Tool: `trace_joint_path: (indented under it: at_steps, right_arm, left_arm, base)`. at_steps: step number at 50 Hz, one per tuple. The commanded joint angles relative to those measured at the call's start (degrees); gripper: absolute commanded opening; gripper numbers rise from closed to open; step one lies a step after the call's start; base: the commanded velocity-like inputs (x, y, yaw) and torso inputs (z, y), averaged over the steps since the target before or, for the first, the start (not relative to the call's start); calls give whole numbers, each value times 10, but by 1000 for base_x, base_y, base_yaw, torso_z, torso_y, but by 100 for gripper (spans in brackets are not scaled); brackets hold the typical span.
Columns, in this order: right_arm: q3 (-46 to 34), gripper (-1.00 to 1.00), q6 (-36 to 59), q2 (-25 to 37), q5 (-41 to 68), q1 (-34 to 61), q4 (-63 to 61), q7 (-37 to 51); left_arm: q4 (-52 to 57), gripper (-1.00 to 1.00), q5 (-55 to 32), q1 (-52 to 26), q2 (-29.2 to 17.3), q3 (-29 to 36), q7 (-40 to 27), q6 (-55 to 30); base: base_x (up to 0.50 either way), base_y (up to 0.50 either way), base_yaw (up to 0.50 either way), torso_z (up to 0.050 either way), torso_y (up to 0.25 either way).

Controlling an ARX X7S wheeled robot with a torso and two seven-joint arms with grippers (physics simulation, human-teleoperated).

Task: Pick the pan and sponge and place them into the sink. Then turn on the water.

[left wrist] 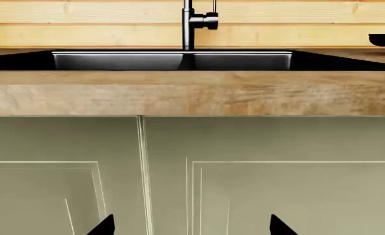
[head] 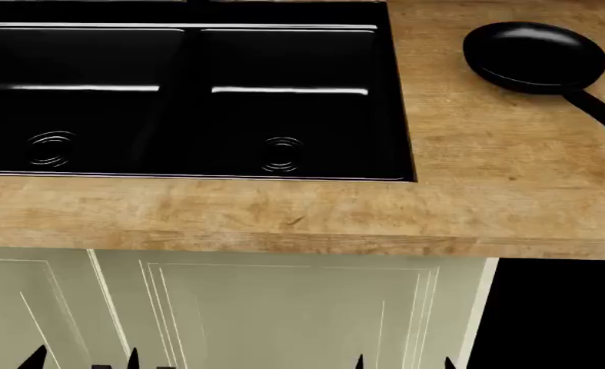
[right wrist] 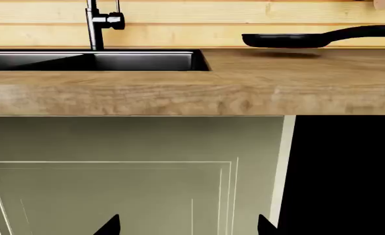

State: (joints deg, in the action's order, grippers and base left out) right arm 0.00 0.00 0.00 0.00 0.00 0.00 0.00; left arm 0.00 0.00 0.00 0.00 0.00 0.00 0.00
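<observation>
The black pan [head: 535,55] lies on the wooden counter to the right of the black double-basin sink [head: 189,165], its handle pointing toward the front right. It also shows in the right wrist view [right wrist: 290,40]. The sink's faucet [left wrist: 189,24] stands behind the basins, and no water runs from it. The sponge is out of view. My left gripper [head: 81,359] and right gripper [head: 403,361] hang low in front of the cabinet doors, below the counter, both open and empty.
The wooden counter [head: 281,219] has a thick front edge above pale green cabinet doors [head: 281,315]. A dark opening [head: 559,315] lies to the right of the cabinet. A wooden plank wall [left wrist: 114,24] stands behind the sink.
</observation>
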Motion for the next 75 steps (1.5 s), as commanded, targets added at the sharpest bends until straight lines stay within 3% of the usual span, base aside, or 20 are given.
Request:
trace_joint_path:
  at_steps: [1,23,55,75]
  right_arm:
    - [-16,100,1,10,1,-1,-2,12]
    - [-51,100,12,38,19,0,-7,50]
    - [-73,100,9,58,43,3,-3,74]
    - [-85,100,5,68,54,6,0,86]
  left_arm:
    - [2,100,-7,1,-10,11,-10,0]
    - [1,100,-42,0,-37,42,-43,-4]
    - [-4,100,-66,-6,-57,66,-68,-2]
    - [-2,100,-93,-6,-67,75,-73,6]
  base:
    - [0,0,0,0,0]
    - [2,-27,0,0,0]
    - [77,-439,0,0,0]
    - [0,-110,0,0,0]
